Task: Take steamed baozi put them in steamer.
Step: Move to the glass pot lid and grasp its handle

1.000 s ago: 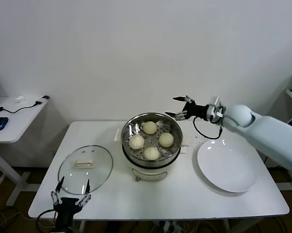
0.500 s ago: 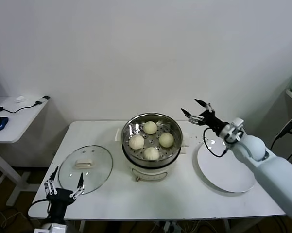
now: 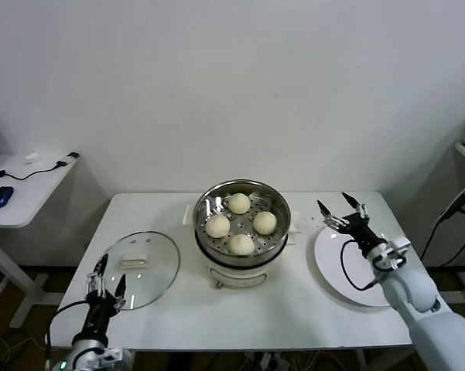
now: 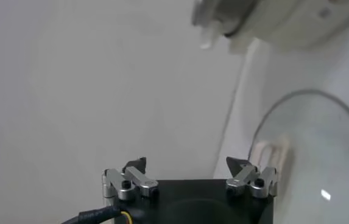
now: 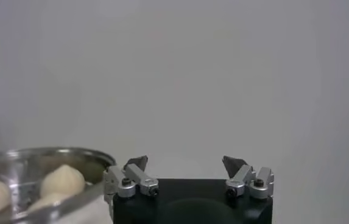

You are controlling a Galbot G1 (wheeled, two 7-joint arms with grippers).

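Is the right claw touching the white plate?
Apart. In the head view the open right claw is raised above the plate's far edge, holding nothing.

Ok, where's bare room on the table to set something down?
Bare: the plate, the table strip before the steamer, and the back corner behind the lid. Crowded: the steamer tray, with four baozi.

four steamed baozi [image 3: 240, 203]; one steamer [image 3: 242, 247]; one glass lid [image 3: 136, 269]; one plate [image 3: 348, 270]
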